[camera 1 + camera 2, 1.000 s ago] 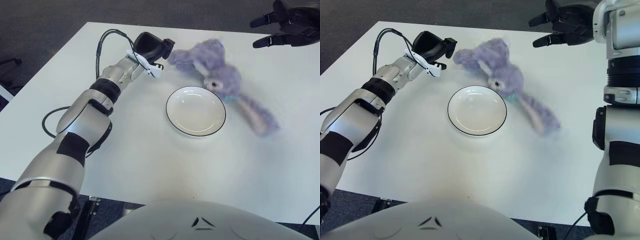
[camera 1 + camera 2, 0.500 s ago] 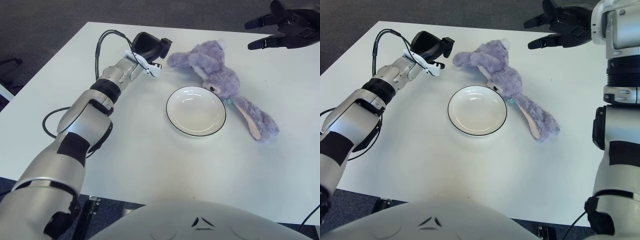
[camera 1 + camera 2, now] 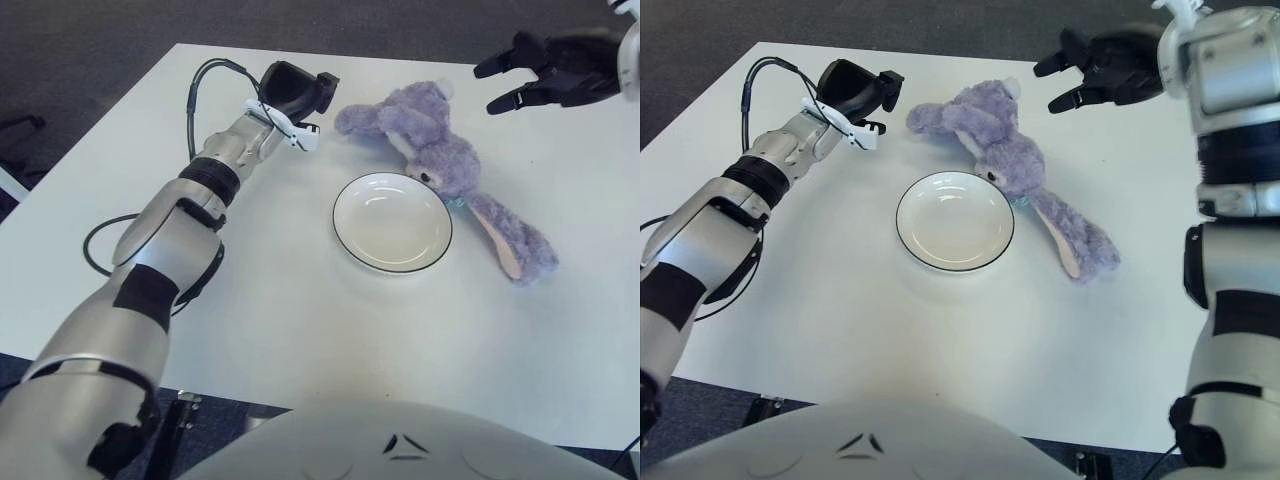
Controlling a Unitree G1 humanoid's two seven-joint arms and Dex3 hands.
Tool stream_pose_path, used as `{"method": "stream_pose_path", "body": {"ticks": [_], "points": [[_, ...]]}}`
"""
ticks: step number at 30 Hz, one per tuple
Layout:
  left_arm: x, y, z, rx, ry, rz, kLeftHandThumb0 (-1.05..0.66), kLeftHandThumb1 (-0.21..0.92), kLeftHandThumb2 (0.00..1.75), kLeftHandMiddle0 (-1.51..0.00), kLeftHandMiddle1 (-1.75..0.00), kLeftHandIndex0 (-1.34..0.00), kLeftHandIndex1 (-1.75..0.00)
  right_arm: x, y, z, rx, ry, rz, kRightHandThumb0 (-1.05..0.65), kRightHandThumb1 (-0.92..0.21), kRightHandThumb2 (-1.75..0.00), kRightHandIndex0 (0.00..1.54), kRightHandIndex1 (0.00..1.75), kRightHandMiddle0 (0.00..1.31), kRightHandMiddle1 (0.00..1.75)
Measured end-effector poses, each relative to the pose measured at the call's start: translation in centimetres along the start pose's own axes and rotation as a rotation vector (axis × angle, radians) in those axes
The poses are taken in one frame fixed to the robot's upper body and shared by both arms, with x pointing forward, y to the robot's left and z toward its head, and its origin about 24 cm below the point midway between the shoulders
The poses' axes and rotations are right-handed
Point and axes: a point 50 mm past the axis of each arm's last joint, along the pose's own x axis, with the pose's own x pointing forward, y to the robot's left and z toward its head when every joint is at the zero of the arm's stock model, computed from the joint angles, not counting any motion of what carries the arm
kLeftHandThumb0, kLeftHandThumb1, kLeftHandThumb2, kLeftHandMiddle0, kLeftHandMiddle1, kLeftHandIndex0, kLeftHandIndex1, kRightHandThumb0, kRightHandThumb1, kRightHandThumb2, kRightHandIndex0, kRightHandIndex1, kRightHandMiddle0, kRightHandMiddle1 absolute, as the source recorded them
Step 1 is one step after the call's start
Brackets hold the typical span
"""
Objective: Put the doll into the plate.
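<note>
In the left eye view, your purple plush rabbit (image 3: 440,160) lies outside the white plate (image 3: 392,222), touching its far-right rim, its long axis running from far-left to near-right. Your left hand (image 3: 298,92) shows just left of the rabbit, empty, fingers loosely curled.

In the right eye view, your right hand (image 3: 1095,72) hovers beyond the rabbit, fingers spread, holding nothing. Both hands are close; the right looks better placed.

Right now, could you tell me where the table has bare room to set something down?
The wide stretch of table in front of the plate is free. It is crowded behind the plate, where the doll lies between the left hand and right hand.
</note>
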Motion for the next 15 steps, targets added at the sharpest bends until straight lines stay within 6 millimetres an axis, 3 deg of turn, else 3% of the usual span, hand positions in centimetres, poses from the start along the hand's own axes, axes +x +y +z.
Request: {"method": "stream_pose_path", "body": {"ticks": [7,12,15], "points": [[-0.2,0.1,-0.4,0.013,0.009,0.011,-0.55,0.17,1.50,-1.35,-1.75,-0.74,-1.75,0.5,3.1,-1.7,-0.178,-0.007,-0.116,-0.97,-0.92,-0.76,0.16,1.41,0.00,0.93],[-0.3,0.1,-0.4,0.020,0.009,0.020,-0.55,0.17,1.50,-1.36,-1.75,-0.74,-1.75,0.0,4.8,-1.4,-0.451,-0.081,-0.306,-0.95,-0.92,-0.79,0.13,1.39,0.00,0.99],[-0.3,0.0,-0.2,0.017,0.004,0.023,-0.55,0.17,1.50,-1.36,-1.75,-0.74,-1.75,-0.3,6.0,-1.2,-0.598,-0.148,-0.391,-0.96,-0.92,-0.78,0.05,1.30,0.00,0.99]]}}
